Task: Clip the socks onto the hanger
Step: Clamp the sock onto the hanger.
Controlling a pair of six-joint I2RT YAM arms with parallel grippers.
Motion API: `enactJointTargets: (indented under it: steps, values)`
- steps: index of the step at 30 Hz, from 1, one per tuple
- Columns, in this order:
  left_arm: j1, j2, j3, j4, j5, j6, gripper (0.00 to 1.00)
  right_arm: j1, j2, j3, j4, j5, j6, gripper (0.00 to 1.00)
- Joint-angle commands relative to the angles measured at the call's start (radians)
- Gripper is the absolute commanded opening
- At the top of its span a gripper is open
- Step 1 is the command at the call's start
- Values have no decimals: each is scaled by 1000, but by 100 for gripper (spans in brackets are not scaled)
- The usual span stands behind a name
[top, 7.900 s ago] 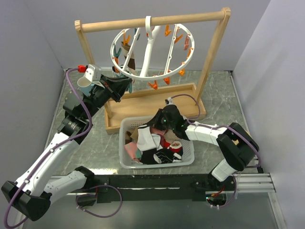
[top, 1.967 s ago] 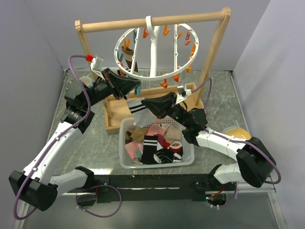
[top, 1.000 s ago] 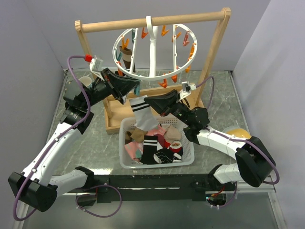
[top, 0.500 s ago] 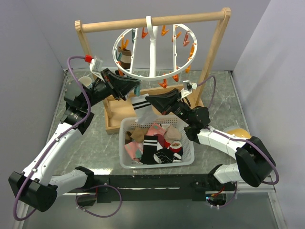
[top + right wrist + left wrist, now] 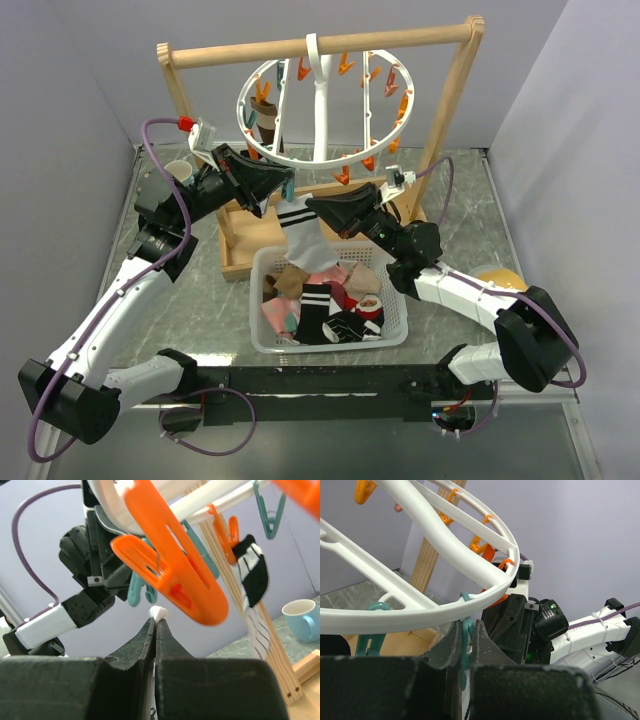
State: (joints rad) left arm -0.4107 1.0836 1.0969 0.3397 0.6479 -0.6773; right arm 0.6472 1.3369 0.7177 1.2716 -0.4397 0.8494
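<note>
The white hanger (image 5: 320, 110) hangs from the wooden frame's bar. My left gripper (image 5: 285, 190) is shut on a teal peg (image 5: 466, 640) under the hanger's near rim (image 5: 420, 611). Right beside it my right gripper (image 5: 312, 208) is shut on the cuff of a white sock with black stripes (image 5: 305, 238), which dangles above the basket. In the right wrist view a white tip of that sock (image 5: 159, 613) sticks out of the shut jaws (image 5: 155, 621), just below the teal peg (image 5: 137, 592). More socks (image 5: 325, 300) lie in the basket. One dark sock (image 5: 265, 125) hangs clipped on the hanger.
The wooden frame (image 5: 445, 120) stands on a tray base behind the white basket (image 5: 262, 345). Orange pegs (image 5: 175, 575) hang close around my right gripper. A blue mug (image 5: 180, 170) stands at the back left, and a yellow object (image 5: 495, 275) lies at the right.
My right gripper has lifted the striped sock's cuff well up, closer to the teal peg. The left arm has held still on the peg.
</note>
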Motion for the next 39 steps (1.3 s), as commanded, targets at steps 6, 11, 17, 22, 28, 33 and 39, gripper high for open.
enactJointTargets:
  steps: [6, 11, 17, 22, 28, 33, 39]
  values:
    - [-16, -22, -5, 19, 116, -27, 1, -6, -48, 74, 370, -34, 19, 0]
    - [-16, -24, -3, 19, 116, -33, 1, -6, -42, 77, 370, -41, 31, 0]
    - [-14, -24, -5, 21, 122, -44, 1, -6, -42, 80, 370, -31, 19, 0]
    - [-16, -25, -6, 19, 127, -42, 1, -6, -33, 111, 370, -16, 13, 0]
    - [-16, -28, -11, 22, 128, -47, 1, -4, -21, 129, 370, -1, 14, 0]
    - [-16, -36, -11, 10, 119, -41, 2, -3, -15, 123, 370, -10, 8, 0]
    - [-14, -51, -9, -10, 107, -42, 44, -3, -16, 104, 368, -27, -18, 0]
